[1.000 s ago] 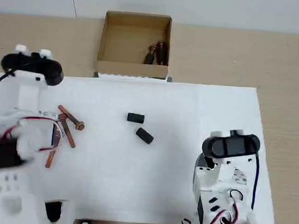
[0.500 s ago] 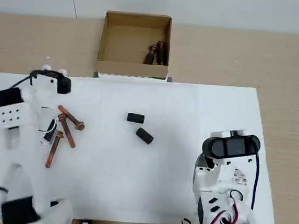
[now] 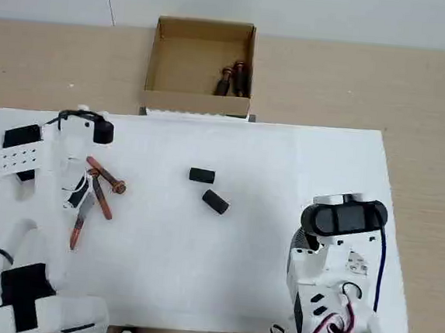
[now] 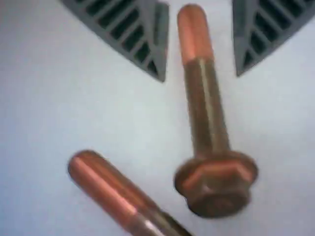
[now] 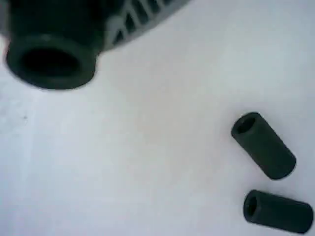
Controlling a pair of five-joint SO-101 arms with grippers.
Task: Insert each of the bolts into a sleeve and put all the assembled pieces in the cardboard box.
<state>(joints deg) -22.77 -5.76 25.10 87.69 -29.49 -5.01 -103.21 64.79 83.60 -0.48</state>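
Left hand at 9 o'clock on the table, spread wide and straddling a bolt that lies flat on the white sheet; a second bolt lies just beside. Right hand at 5 o'clock grips a black sleeve; two loose sleeves lie mid-sheet. Cardboard box at 12 o'clock holds assembled pieces.

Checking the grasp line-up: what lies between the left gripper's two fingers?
The threaded tip end of one copper bolt lies between the open fingers of the left gripper, untouched by either, as the left wrist view shows.
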